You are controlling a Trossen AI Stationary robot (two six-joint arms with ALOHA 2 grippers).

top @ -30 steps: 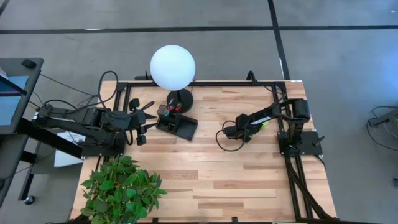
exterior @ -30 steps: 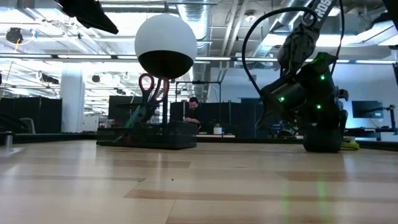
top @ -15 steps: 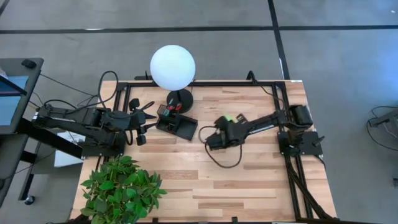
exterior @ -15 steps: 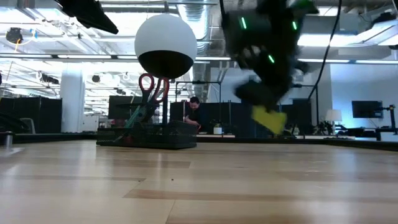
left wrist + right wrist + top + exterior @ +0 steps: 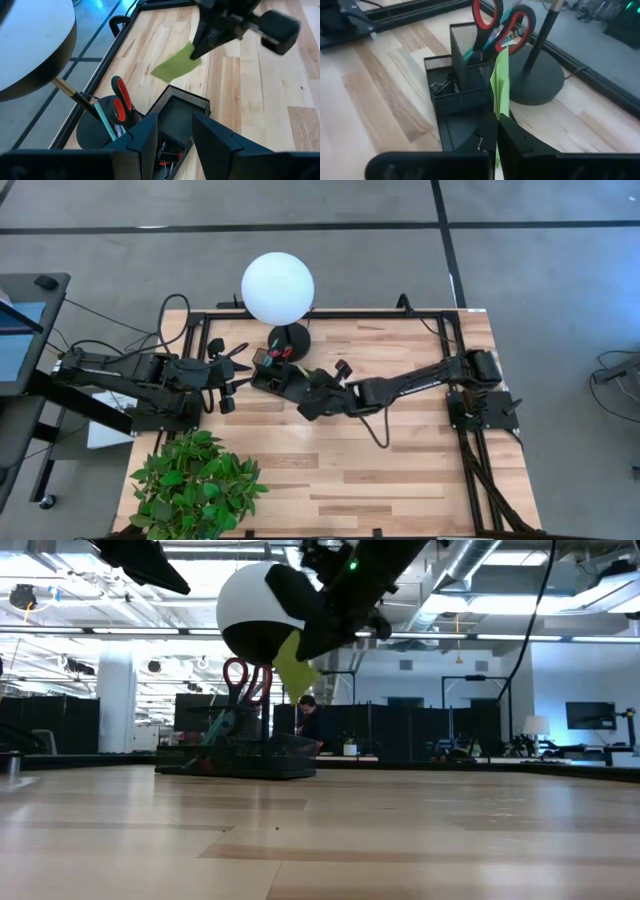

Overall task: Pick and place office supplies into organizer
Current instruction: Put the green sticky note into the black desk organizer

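Sticky-note pad (image 5: 500,82) pinched edgewise in right gripper (image 5: 496,131) above organizer (image 5: 457,102).

A lime-green sticky-note pad (image 5: 294,662) hangs edge-down in the air just above the black mesh organizer (image 5: 462,107), pinched by one edge. The organizer sits on the wooden table beside the lamp base, its tall cup holding red-handled scissors (image 5: 121,106) upright with a green pen (image 5: 106,124).

The bench (image 5: 400,470) is pale planked wood, smooth with a soft sheen. The organizer (image 5: 462,100) is matt black wire mesh. The pad (image 5: 501,85) looks like matt paper. The scissors (image 5: 502,22) have glossy red plastic handles. The lamp globe (image 5: 277,287) is smooth matt white.
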